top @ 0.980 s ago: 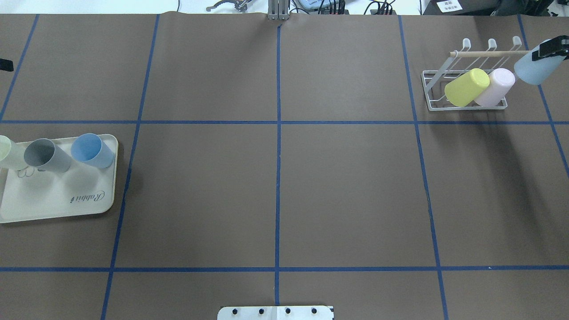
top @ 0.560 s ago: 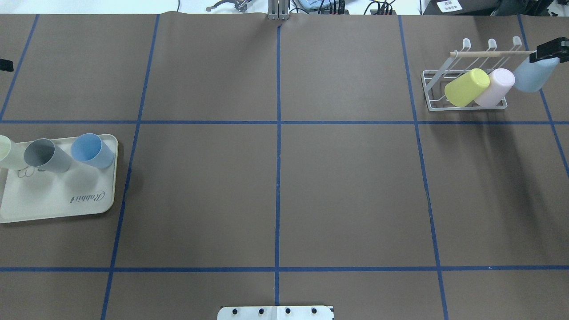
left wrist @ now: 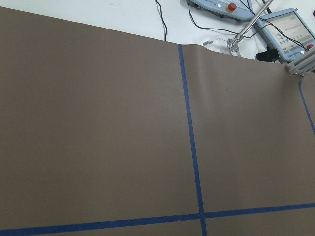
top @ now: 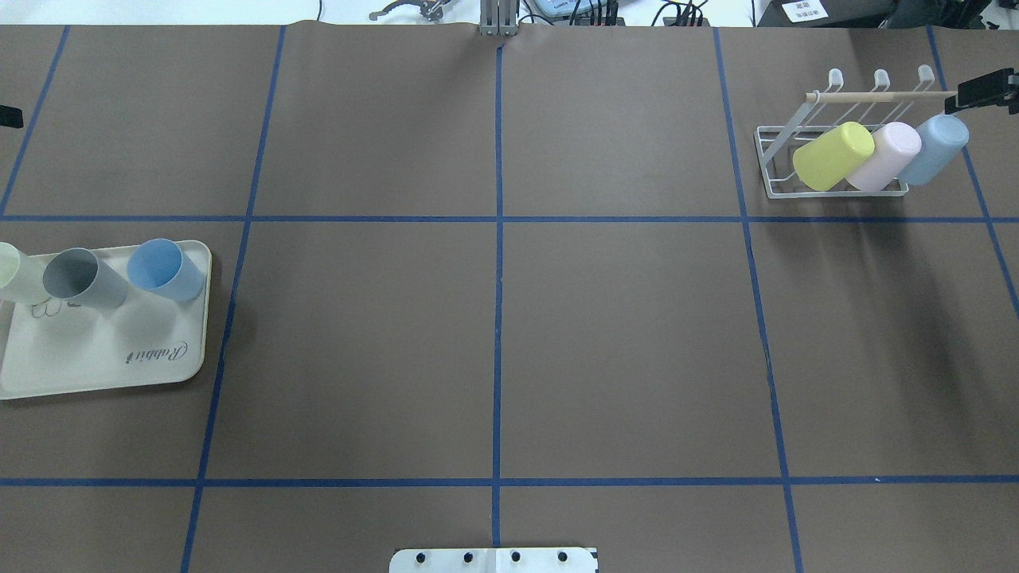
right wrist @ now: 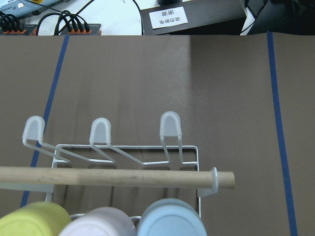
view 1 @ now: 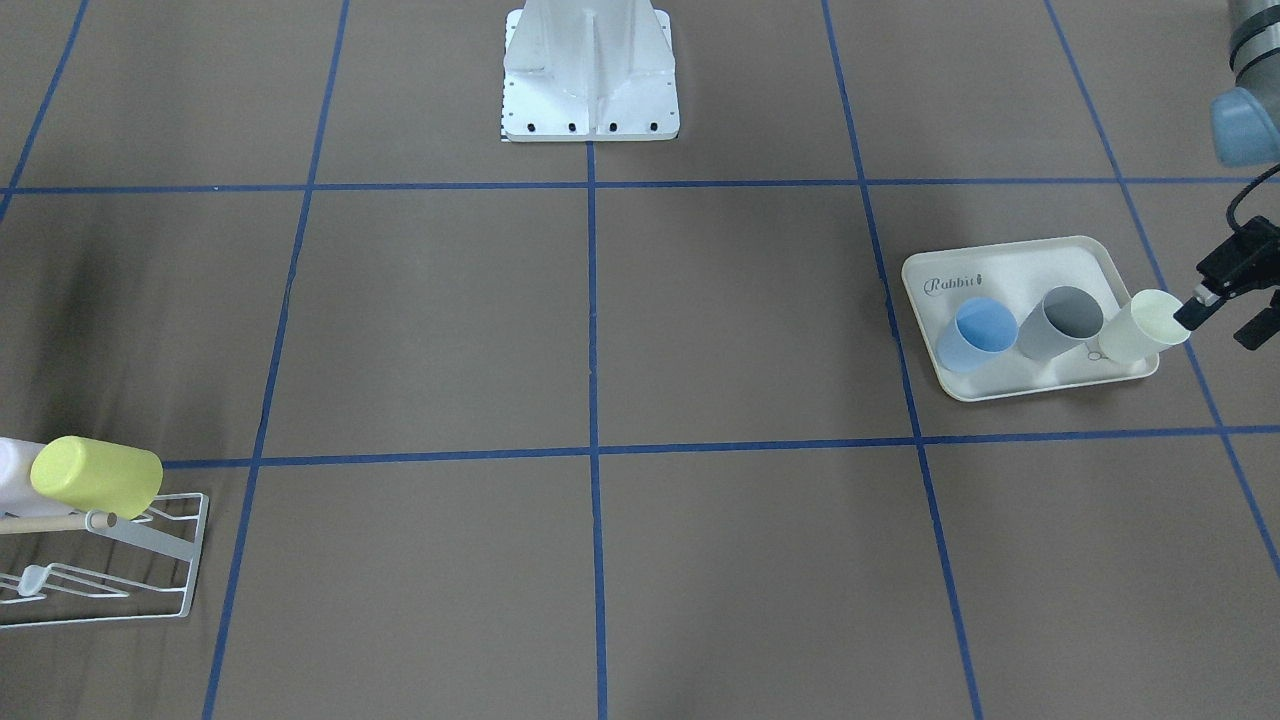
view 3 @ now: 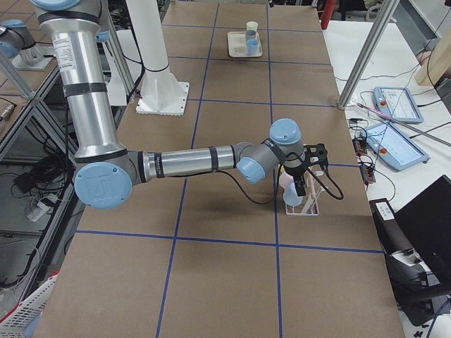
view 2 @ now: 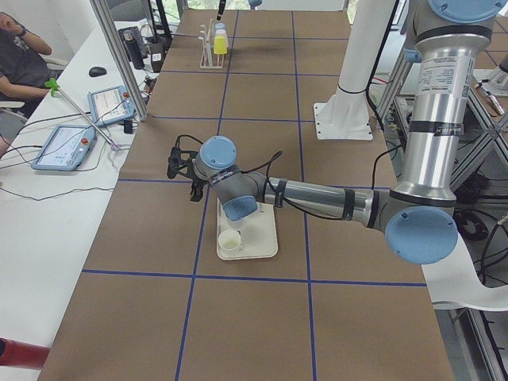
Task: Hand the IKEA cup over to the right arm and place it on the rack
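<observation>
my left gripper (view 1: 1232, 305) spread, empty, high above the table, clear of the cups on the rabbit tray (view 1: 1010, 270). light blue cup (top: 933, 148) lies at the rack (right wrist: 171, 124)'s right end, beside the pink cup (top: 885, 156). my right gripper (top: 981, 88) released, clear of it. risk: clipping the dowel (right wrist: 113, 177) on retreat could roll it off.

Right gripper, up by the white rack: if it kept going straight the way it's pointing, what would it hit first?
Most likely the pale blue cup lying in the rack below the right gripper; the wooden dowel sits close by, so depth is unsure.
</observation>
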You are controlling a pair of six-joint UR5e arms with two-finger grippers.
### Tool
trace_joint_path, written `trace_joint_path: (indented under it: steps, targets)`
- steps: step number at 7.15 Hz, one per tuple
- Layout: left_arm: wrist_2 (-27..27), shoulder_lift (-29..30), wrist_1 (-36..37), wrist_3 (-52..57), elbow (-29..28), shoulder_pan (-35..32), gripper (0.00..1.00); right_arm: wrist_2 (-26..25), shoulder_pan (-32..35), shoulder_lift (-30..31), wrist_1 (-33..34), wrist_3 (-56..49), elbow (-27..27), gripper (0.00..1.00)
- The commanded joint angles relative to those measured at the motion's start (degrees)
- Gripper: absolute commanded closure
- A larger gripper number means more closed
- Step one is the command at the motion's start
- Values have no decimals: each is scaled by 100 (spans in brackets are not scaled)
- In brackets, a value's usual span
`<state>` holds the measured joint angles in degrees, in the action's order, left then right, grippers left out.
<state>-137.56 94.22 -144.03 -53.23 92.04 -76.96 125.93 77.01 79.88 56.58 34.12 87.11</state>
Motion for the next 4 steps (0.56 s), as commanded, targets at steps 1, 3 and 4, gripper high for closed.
trace_joint_path:
  steps: [1, 3, 4]
  targets:
    - [132, -27, 189, 102, -36, 14, 0, 98, 16, 28, 20, -37, 182, 2]
    - [1016, -44, 978, 1509, 16, -55, 0, 125, 16, 168, 64, -72, 271, 2]
    - [1368, -184, 1478, 2301, 16, -64, 0, 160, 16, 273, 64, -72, 341, 2]
